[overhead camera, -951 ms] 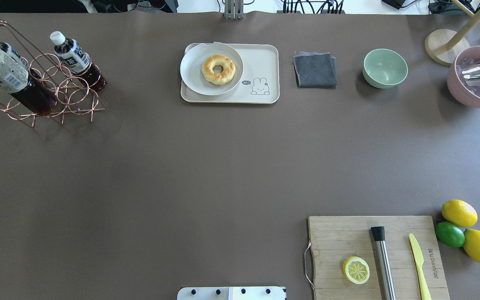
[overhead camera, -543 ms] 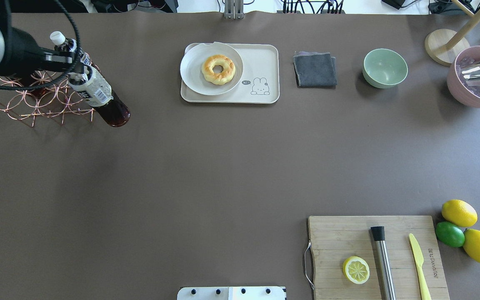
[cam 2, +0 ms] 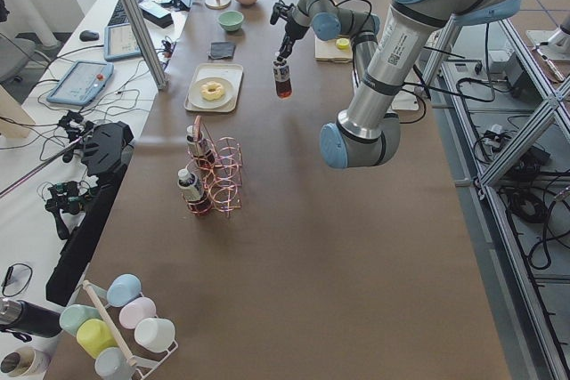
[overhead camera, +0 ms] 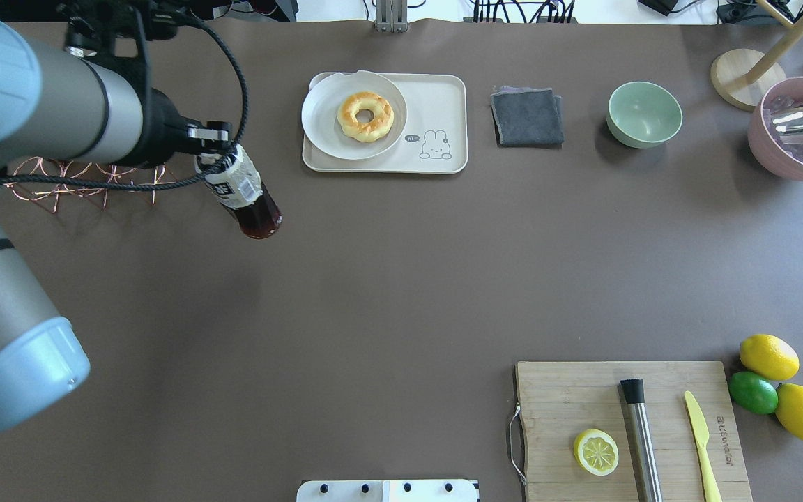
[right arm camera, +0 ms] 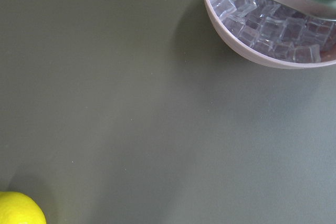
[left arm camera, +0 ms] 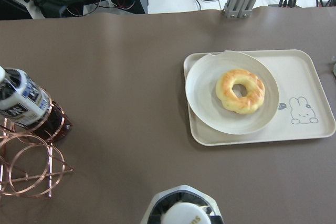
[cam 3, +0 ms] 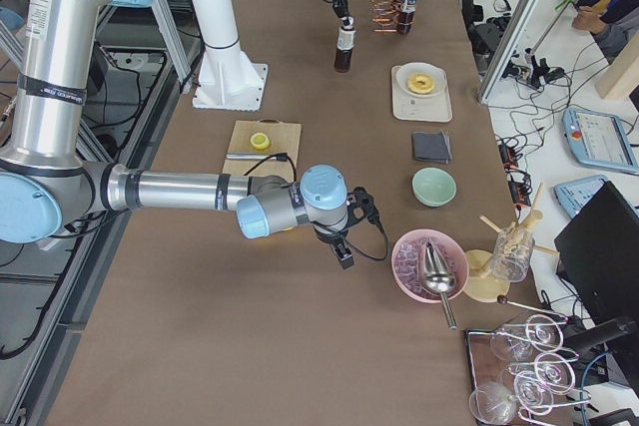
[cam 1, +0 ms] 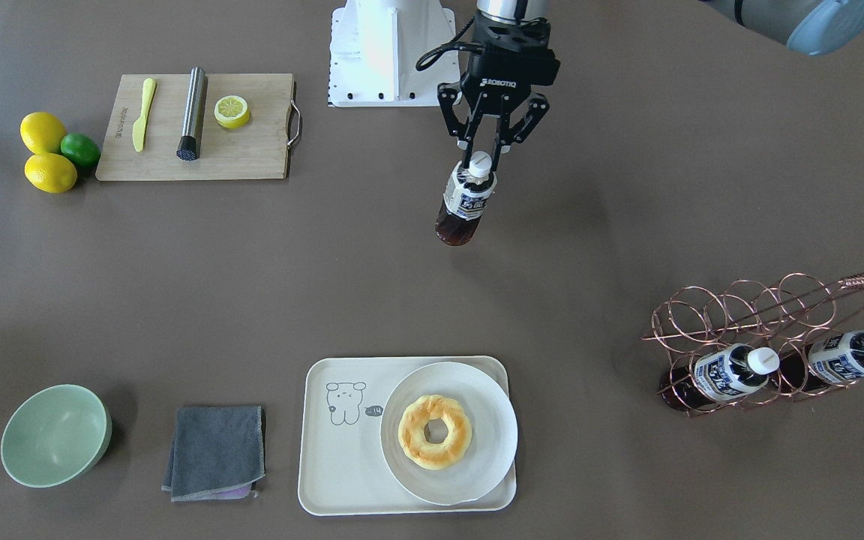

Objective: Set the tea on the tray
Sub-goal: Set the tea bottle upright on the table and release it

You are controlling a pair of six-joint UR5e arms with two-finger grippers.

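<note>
My left gripper [cam 1: 481,160] is shut on the white cap of a tea bottle [cam 1: 465,204] and holds it hanging above the table. In the overhead view the bottle [overhead camera: 245,200] is left of the tray and a little nearer to me. The cream tray [overhead camera: 445,98] with the cartoon drawing holds a white plate [overhead camera: 325,125] with a doughnut on its left half; its right half is bare. The tray also shows in the left wrist view [left arm camera: 311,80]. My right gripper [cam 3: 345,250] shows only in the two side views, near the pink bowl; I cannot tell its state.
Two more tea bottles [cam 1: 727,372] [cam 1: 849,356] lie in a copper wire rack [cam 1: 747,315] at the far left. A grey cloth [overhead camera: 527,116], a green bowl [overhead camera: 644,113] and a pink bowl of ice [overhead camera: 795,132] stand right of the tray. A cutting board [overhead camera: 569,390] lies near right.
My left arm has come into the overhead view and carried one tea bottle out of the rack, to the right and toward the tray. Two bottles stay in the rack.
</note>
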